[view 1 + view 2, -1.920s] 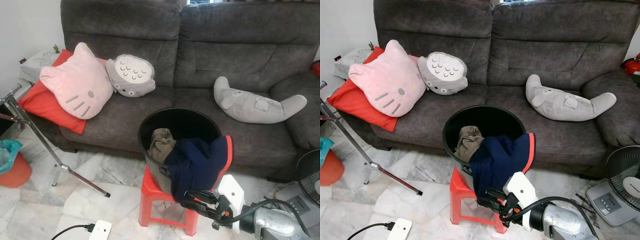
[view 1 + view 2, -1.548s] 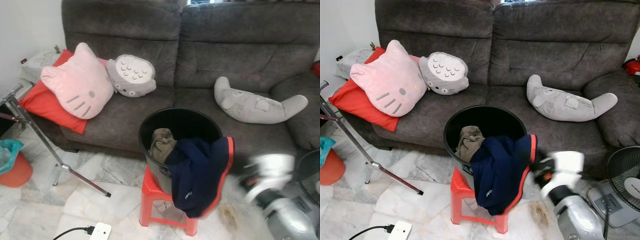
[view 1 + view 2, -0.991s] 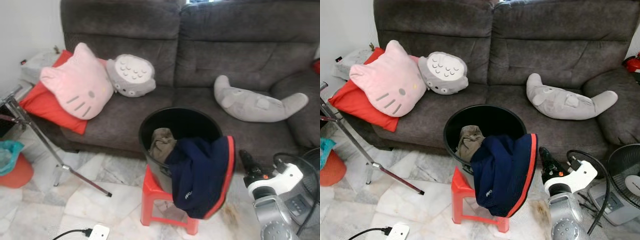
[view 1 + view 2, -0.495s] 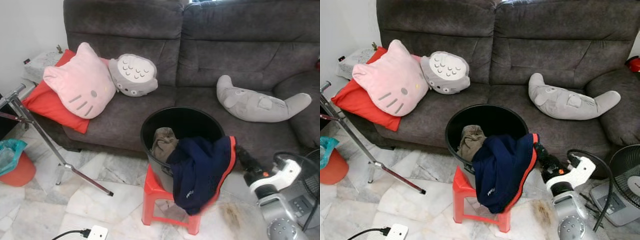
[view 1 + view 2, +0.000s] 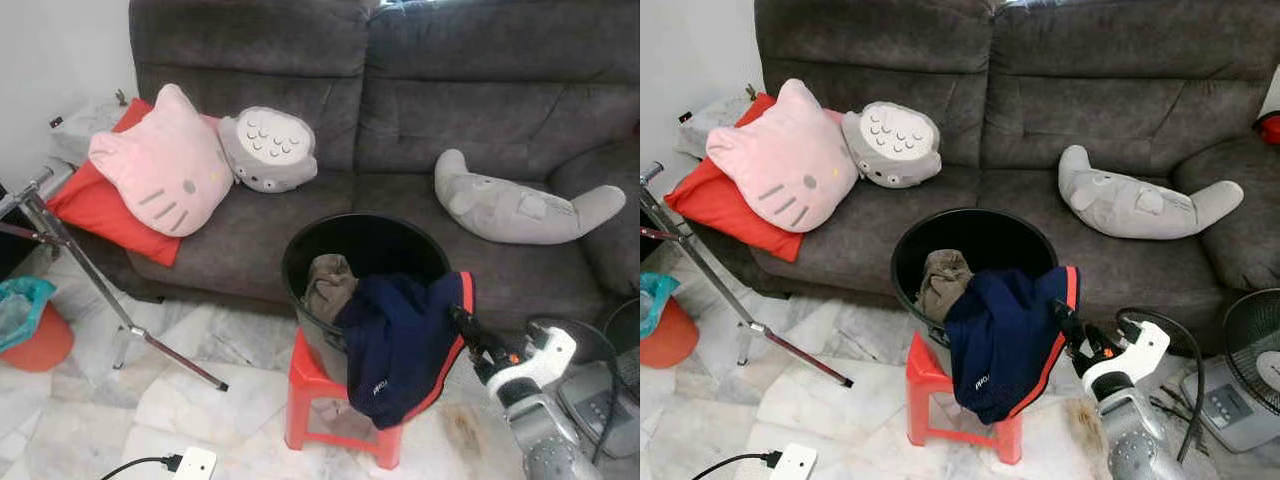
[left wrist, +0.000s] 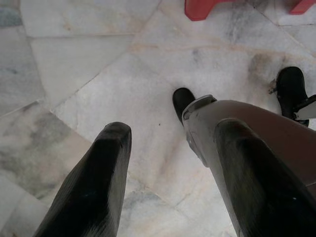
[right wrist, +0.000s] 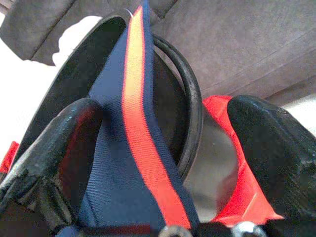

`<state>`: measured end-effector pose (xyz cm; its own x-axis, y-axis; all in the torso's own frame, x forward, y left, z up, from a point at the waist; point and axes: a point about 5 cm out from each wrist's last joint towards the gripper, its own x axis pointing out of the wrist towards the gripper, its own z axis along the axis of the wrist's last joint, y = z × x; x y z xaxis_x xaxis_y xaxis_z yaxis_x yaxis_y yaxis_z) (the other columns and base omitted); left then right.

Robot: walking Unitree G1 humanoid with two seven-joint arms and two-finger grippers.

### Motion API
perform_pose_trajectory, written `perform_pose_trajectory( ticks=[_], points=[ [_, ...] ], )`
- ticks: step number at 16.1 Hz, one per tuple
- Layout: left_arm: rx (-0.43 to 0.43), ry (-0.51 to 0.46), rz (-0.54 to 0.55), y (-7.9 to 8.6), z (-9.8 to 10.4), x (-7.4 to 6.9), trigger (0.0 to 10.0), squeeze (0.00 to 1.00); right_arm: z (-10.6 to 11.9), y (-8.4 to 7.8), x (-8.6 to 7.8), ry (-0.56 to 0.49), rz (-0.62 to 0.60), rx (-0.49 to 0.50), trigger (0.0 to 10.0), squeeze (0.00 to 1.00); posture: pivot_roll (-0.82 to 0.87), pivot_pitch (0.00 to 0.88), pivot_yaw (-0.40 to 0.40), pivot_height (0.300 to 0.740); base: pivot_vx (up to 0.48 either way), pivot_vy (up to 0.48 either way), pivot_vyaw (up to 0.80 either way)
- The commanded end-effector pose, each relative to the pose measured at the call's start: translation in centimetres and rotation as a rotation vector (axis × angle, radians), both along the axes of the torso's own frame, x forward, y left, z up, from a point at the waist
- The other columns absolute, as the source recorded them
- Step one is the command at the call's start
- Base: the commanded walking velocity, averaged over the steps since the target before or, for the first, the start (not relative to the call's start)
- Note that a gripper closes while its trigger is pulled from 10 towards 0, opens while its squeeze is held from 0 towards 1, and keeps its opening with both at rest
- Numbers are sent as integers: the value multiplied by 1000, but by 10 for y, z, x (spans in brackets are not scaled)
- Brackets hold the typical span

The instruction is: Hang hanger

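Observation:
A navy garment with a red edge (image 5: 400, 340) hangs over the front rim of a black bucket (image 5: 330, 228), which stands on a red plastic stool (image 5: 305, 385). A khaki garment (image 5: 328, 280) lies inside the bucket. My right gripper (image 5: 463, 322) reaches up from the lower right to the garment's red edge. In the right wrist view this gripper (image 7: 165, 111) is open, with the red stripe (image 7: 138, 123) and the bucket rim (image 7: 192, 113) between its fingers. My left gripper (image 6: 173, 131) hangs open above the marble floor.
A grey sofa (image 5: 450, 110) behind the bucket carries a pink cat cushion (image 5: 160, 165), a round grey plush (image 5: 268, 150) and a long grey plush (image 5: 520, 210). A metal stand leg (image 5: 100, 300) and an orange bin (image 5: 30, 335) are at left. A fan (image 5: 1255, 345) stands at right.
My right arm left the garment's lower front, swung out to the right, then came back in to the garment's red edge by the bucket's right side.

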<state>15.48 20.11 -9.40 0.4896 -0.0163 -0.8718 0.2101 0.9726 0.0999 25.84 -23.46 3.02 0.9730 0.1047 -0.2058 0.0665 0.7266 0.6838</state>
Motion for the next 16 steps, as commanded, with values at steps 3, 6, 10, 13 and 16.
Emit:
perform_pose_trajectory(
  ticks=[3, 6, 10, 13, 16],
  points=[
    [7, -1, 12, 5, 1, 0, 10000, 0, 0, 4, 6, -29, 35, 6, 10000, 0, -98, 0, 54, 740, 0, 0, 0],
    [7, -7, 10, 5, 2, 2, 10000, 0, 1, 16, 8, -80, 136, 20, 10000, 0, -93, 0, 55, 740, 0, 0, 0],
    [1, -15, 7, 4, 2, 4, 10000, 0, -5, 27, 10, -78, 178, 39, 10000, 0, -89, 0, 56, 740, 0, 0, 0],
    [0, -20, 1, 3, 3, 5, 10000, 0, -7, 35, 11, -82, 214, 51, 10000, 0, -84, 0, 54, 740, 0, 0, 0],
    [3, -24, 0, 4, 4, 7, 10000, 0, -5, 39, 12, -106, 231, 59, 4314, 0, -84, 0, 54, 740, 0, 0, 0]
  ],
)
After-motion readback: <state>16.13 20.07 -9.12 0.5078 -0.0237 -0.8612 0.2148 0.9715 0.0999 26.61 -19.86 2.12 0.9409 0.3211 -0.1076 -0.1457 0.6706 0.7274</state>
